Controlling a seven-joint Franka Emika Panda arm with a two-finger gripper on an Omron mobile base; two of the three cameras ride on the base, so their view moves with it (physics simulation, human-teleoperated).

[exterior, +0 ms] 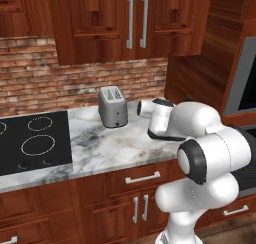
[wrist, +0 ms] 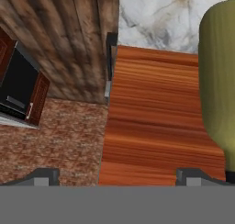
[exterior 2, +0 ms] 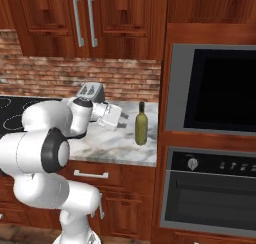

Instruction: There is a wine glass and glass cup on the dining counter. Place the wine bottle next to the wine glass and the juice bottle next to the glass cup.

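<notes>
Across the middle of the right base view runs the marble worktop [exterior 2: 112, 140], on whose right end, at frame centre, the wine bottle [exterior 2: 142, 124] stands upright just right of the gripper [exterior 2: 121, 119], its fingers spread wide and empty.

Worktop [exterior: 115, 143]: cooktop [exterior: 32, 143] set into it at the left; toaster [exterior: 112, 107] to the right of the cooktop, toward the back by the brick wall [exterior: 45, 75]. Wine bottle [exterior 2: 142, 123] upright on the worktop's right end, just beside the oven column [exterior 2: 212, 138], to the right of the toaster. Gripper [exterior 2: 120, 119] over the worktop between toaster and wine bottle, near the bottle, apart from it. Wall cabinets [exterior: 132, 20] above; drawers and doors [exterior: 140, 198] below.
</notes>
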